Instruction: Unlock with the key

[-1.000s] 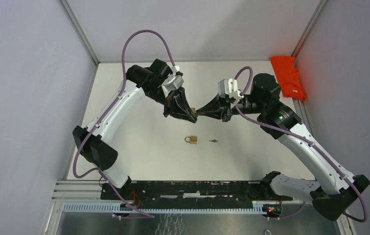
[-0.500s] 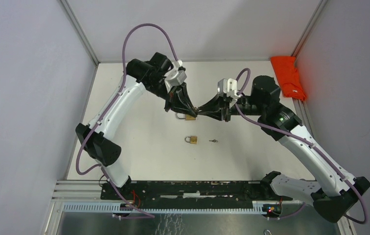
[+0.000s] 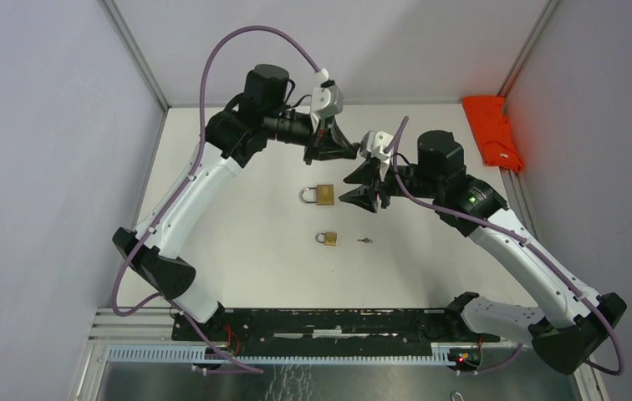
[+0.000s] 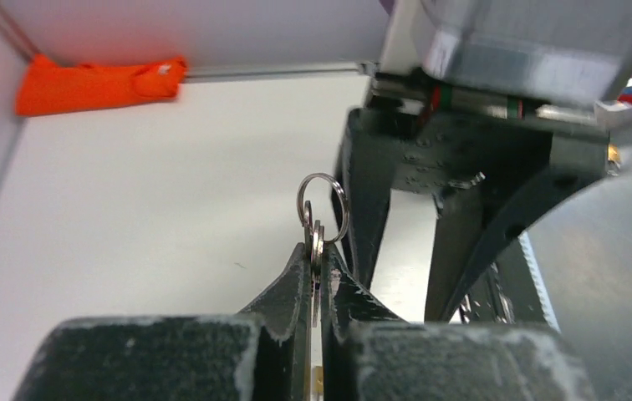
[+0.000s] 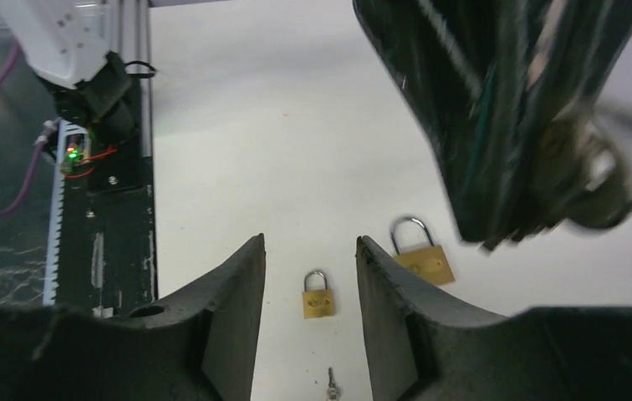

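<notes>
Now, left gripper (image 4: pixel 317 251) pinches the key (image 4: pixel 316 238) tight, aloft near the table's (image 3: pixel 237 225) far edge, right gripper (image 3: pixel 351 187) stands spread and empty, and the larger brass padlock (image 3: pixel 323 195) lies unheld mid-table: risk is that pushing the key in skids the loose lock away.

On the worktop (image 3: pixel 246 219), a small padlock (image 3: pixel 328 238) lies at 6 o'clock from the larger padlock (image 3: pixel 321 195), with a key (image 3: pixel 364 241) at the small one's 3 o'clock and a cloth (image 3: pixel 488 132) in the 2 o'clock corner.
</notes>
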